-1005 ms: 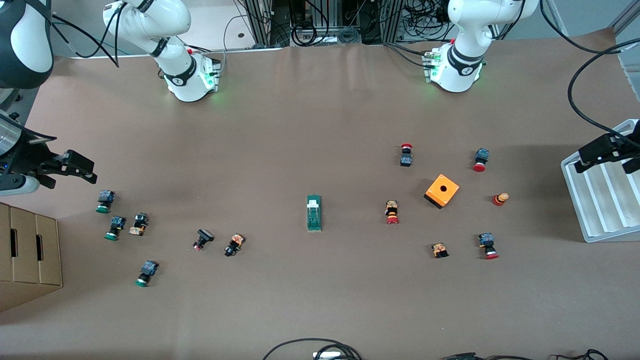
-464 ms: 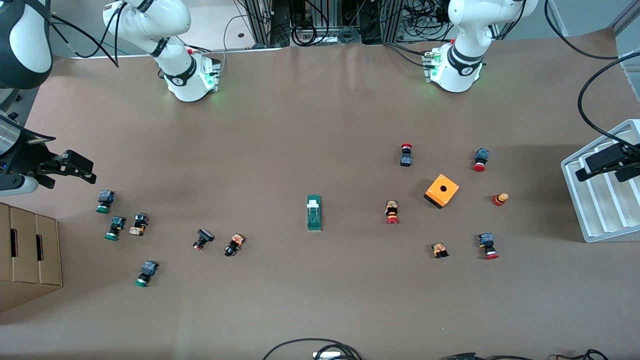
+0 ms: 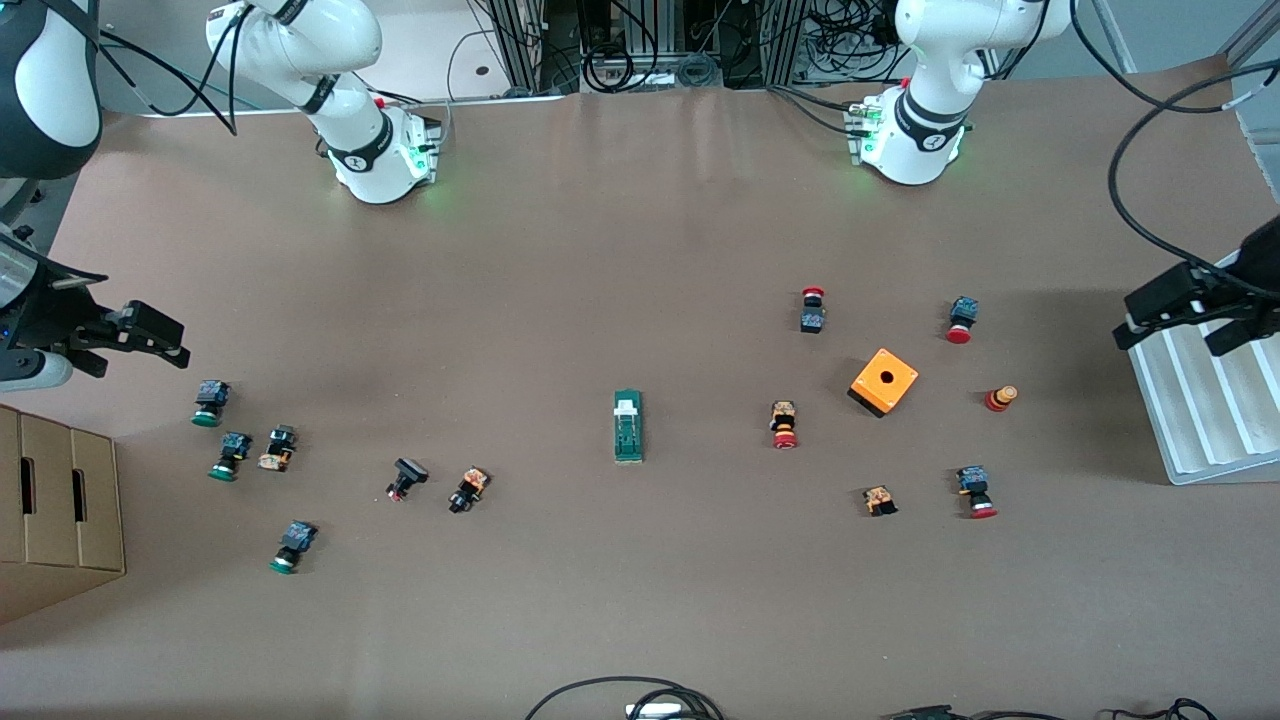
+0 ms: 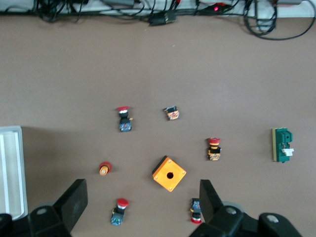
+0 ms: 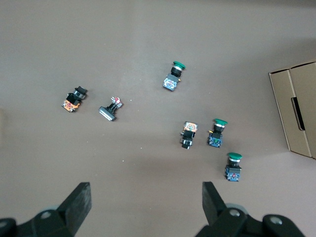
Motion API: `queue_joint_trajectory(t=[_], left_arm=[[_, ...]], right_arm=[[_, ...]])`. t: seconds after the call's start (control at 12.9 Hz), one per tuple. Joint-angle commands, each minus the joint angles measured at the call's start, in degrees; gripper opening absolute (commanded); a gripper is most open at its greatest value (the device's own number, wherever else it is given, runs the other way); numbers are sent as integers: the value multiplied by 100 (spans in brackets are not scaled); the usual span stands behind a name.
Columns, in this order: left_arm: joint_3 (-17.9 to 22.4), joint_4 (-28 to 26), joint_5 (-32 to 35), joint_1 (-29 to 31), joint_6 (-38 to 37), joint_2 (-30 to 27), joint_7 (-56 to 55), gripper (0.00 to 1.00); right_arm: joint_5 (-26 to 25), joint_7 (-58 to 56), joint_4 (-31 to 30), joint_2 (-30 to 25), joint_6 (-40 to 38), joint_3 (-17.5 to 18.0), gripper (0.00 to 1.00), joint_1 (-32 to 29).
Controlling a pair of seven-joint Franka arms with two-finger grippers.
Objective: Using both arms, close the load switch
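Observation:
The load switch (image 3: 628,426), a narrow dark-green block with a white handle piece, lies flat at the middle of the table, and the left wrist view catches the load switch (image 4: 282,144) at its edge. My left gripper (image 3: 1168,335) hangs open and empty over the rim of the white tray, well off the switch. Seen from its wrist, the left gripper (image 4: 142,200) has its fingers spread above the orange box and red buttons. My right gripper (image 3: 140,350) hovers open and empty at the right arm's end of the table. From its wrist, the right gripper (image 5: 146,202) shows bare table between its fingers.
An orange box with a hole (image 3: 884,381) and several red-capped push buttons (image 3: 785,424) lie toward the left arm's end. Green-capped buttons (image 3: 210,402) lie scattered toward the right arm's end, beside a cardboard box (image 3: 60,500). A white ribbed tray (image 3: 1200,420) sits at the table's edge.
The left gripper has shifted over the tray's rim, a little toward the table's middle. The right gripper has barely moved, and the switch lies as before.

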Motion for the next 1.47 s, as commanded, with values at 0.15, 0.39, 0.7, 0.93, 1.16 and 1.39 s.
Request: queue_joint_trajectory(t=[0.15, 0.39, 0.7, 0.93, 1.16, 1.39], left_arm=[[-221, -72, 114, -419, 615, -260, -567, 100], [-599, -90, 902, -998, 844, -410, -2069, 100], [-1205, -571, 1230, -1141, 1528, -533, -2819, 100], [-1715, -941, 2228, -1569, 1723, -533, -4238, 100], [-1743, -1521, 3347, -2378, 1995, -498, -5716, 100], [-1743, -1969, 3936, -2879, 2031, -498, -6728, 100]], right_arm=[[-22, -58, 30, 21, 50, 28, 100, -58], [-22, -66, 30, 21, 50, 19, 100, -58], [-22, -75, 30, 30, 50, 2, 100, -67], [-22, -84, 30, 38, 50, 1, 100, -67], [-22, -84, 30, 38, 50, 1, 100, -67], [-22, -84, 30, 38, 50, 1, 100, -67]])
